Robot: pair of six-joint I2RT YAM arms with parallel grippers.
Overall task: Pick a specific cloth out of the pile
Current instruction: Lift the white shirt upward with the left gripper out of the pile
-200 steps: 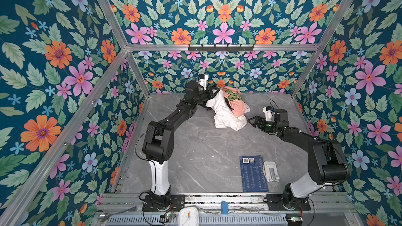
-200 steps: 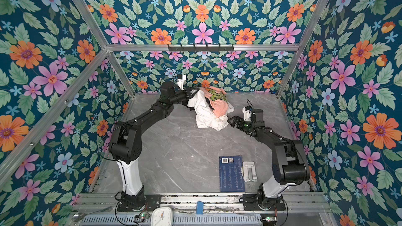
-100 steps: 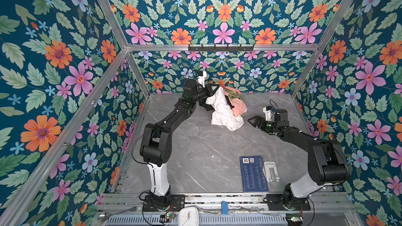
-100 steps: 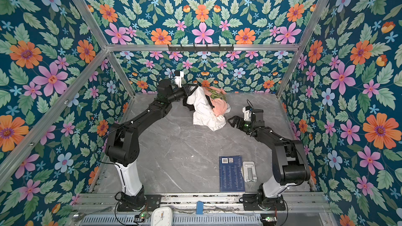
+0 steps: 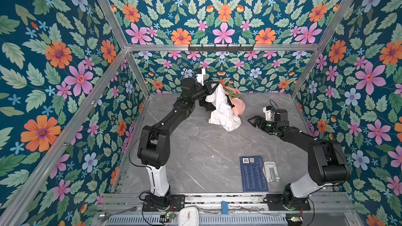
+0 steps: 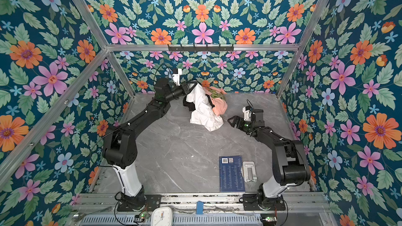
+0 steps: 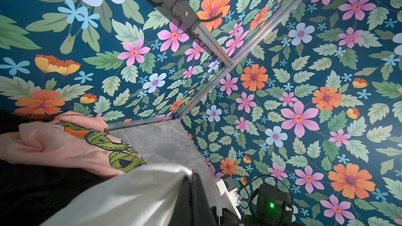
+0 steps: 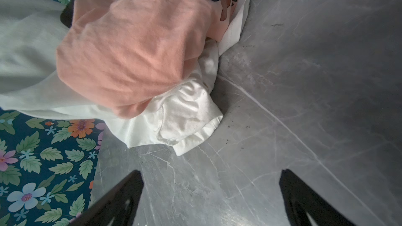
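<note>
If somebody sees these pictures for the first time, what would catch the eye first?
The loud floral walls surround everything. At the back of the grey table, the left tool is shut on the white cloth, one end raised, with the peach-pink shirt lying against it. The right tool stands open near the cloth's lower end, holding nothing.

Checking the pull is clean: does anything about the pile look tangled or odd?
Yes. The left gripper holds the cloth raised by one end, but the peach-pink shirt lies draped over part of it, so it looks caught rather than free. The right gripper is open, touching nothing.
</note>
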